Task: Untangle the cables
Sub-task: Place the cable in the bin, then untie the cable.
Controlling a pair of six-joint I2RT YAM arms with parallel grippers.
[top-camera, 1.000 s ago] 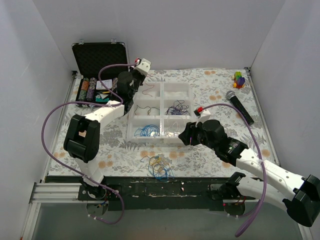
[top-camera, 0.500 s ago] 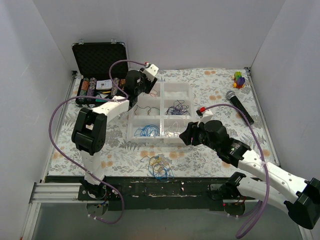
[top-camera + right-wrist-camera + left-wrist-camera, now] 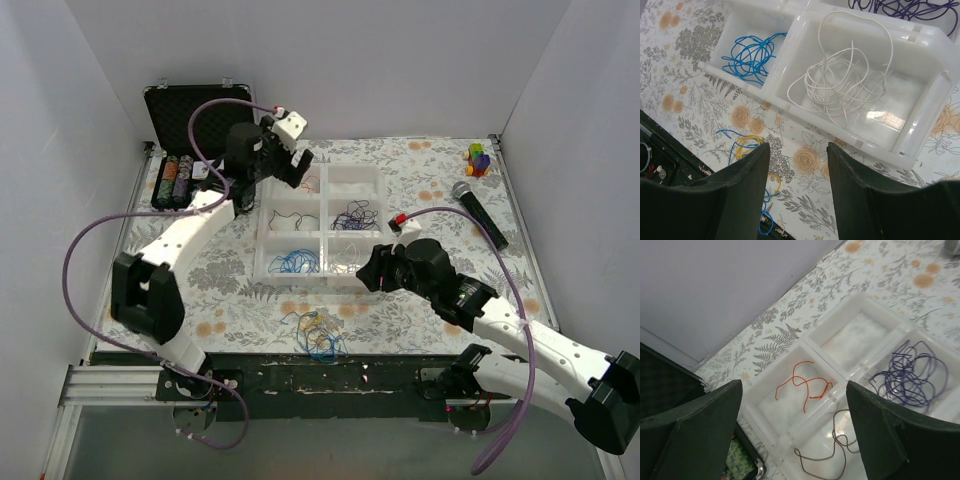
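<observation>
1. the tangle of cables lies on the floral cloth close to the near edge of the table, just in front of the white tray. it is a rough clump of blue, yellow and orange strands. its loops point every way, so it shows no clear long axis.
2. other cables lie apart in the tray's compartments.
   - a red-orange cable lies far-left, in a loose, curved shape with ends pointing several ways.
   - a dark cable lies middle-left in open loops.
   - a purple bundle lies middle-right.
   - a blue bundle lies near-left.
   - a white coil lies near-right.
3. the left gripper hangs over the tray's far-left corner, above the red-orange cable. its jaws are spread wide, with nothing between them and nothing touched.
4. the right gripper hovers over the tray's near rim, by the white coil's compartment. its jaws are parted and hold nothing.
5. the tray is glossy, translucent white plastic, split into six rectangular compartments. the cables are thin, smooth-coated and limp. the gripper fingers are broad, dark and matte. the cloth is printed with grey ferns and orange flowers.
6. an open black case sits at the far left. a black microphone and some coloured toy blocks lie at the far right.
</observation>
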